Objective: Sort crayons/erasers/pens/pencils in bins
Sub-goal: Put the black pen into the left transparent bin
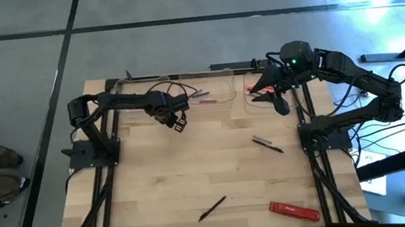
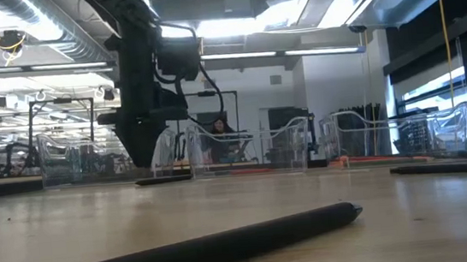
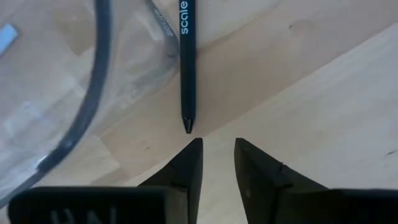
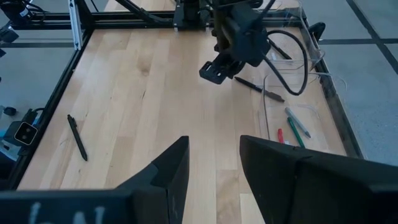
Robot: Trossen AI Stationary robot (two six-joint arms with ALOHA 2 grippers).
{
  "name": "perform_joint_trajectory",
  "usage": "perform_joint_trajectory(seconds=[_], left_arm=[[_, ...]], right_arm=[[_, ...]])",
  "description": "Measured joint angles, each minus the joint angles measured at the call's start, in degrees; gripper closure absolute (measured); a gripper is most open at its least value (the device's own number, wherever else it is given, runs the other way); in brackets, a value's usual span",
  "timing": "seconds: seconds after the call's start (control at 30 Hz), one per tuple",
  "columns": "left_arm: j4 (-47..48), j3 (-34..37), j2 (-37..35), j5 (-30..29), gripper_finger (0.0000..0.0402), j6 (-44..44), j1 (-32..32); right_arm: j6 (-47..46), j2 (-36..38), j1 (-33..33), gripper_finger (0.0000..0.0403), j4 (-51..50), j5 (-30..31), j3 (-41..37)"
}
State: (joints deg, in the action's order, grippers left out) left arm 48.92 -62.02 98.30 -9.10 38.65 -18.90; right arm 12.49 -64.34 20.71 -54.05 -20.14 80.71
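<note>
Black pen (image 3: 188,68) lying flat on the tabletop (image 1: 193,166) just past the left jaws (image 3: 217,155), open a little and empty, beside a clear bin (image 1: 152,96). Probably just let go. Right jaws (image 4: 214,155) open, empty, over another bin.

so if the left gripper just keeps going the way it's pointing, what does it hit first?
Most likely the black pen lying on the table. In the left wrist view its tip sits just ahead of the gap between the left gripper's open fingers. The height above the wood is unclear, so it may meet the table first.
</note>
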Motion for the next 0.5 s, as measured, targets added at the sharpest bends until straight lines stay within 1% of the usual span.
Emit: perform_joint_trajectory(seconds=[0.1,0.2,0.3,0.43,0.5], left_arm=[[0.0,0.0,0.0,-3.41,0.0315,0.69,1.15],[0.05,0.0,0.0,-3.89,0.0318,2.98,2.58],[0.1,0.0,0.0,-5.71,0.0318,3.43,4.42],[1.52,0.0,0.0,-6.33,0.0319,7.25,6.83],[1.9,0.34,0.0,-8.44,0.0319,9.51,8.39]], right_arm=[[0.0,0.0,-0.02,0.0258,0.01,0.0,0.0],[0.0,0.0,-0.02,0.0258,-0.01,0.0,0.0],[0.0,0.0,0.0,0.0258,0.0,0.0,0.0],[0.0,0.0,0.0,0.0258,-0.01,0.0,0.0],[0.0,0.0,0.0,0.0258,-0.01,0.0,0.0]])
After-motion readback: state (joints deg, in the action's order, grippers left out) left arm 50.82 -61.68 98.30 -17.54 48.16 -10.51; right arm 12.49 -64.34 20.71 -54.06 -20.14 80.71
